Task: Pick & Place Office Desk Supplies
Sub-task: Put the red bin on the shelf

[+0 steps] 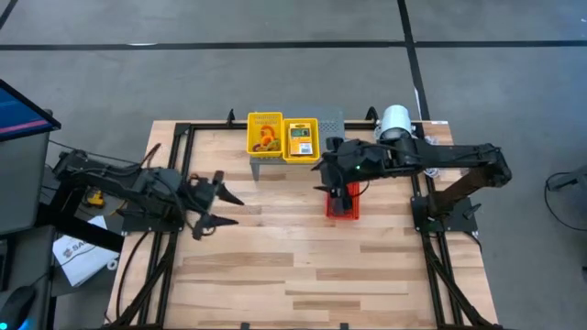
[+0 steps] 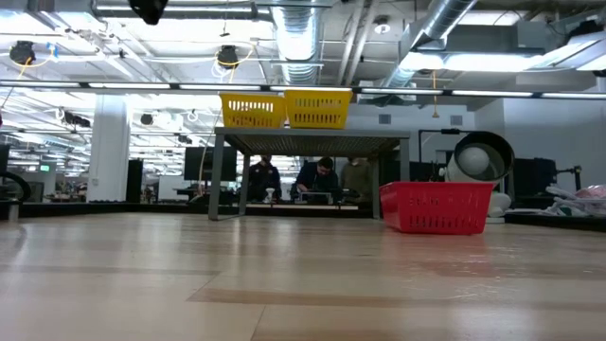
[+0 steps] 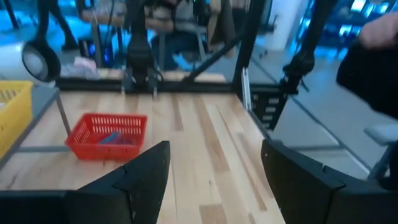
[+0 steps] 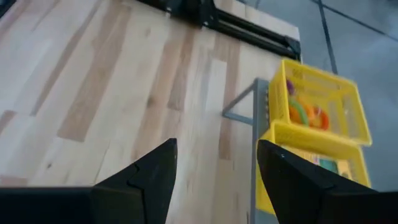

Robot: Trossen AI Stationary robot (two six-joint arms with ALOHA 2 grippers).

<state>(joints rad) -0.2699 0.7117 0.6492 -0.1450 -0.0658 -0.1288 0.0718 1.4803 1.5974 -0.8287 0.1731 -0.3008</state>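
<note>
Two yellow mesh baskets stand side by side on a grey perforated metal stand (image 1: 330, 121) at the table's far middle. The left basket (image 1: 265, 133) holds orange and green band loops (image 4: 305, 115); the right one (image 1: 300, 140) holds a yellow-and-green card box (image 1: 300, 142). A red mesh basket (image 1: 343, 203) sits on the table in front of the stand, with blue-grey clips (image 3: 115, 137) in it. My right gripper (image 4: 217, 146) hovers open above the red basket, beside the stand. My left gripper (image 3: 216, 149) hangs open over the table's left side (image 1: 225, 197), with nothing between its fingers.
A white round object (image 1: 397, 121) sits at the far right corner. Black frame rails (image 1: 174, 156) run along the table's left, right and far edges. Bare wood (image 1: 303, 275) spreads across the near half. Beyond the far edge, people sit in the room (image 2: 317, 180).
</note>
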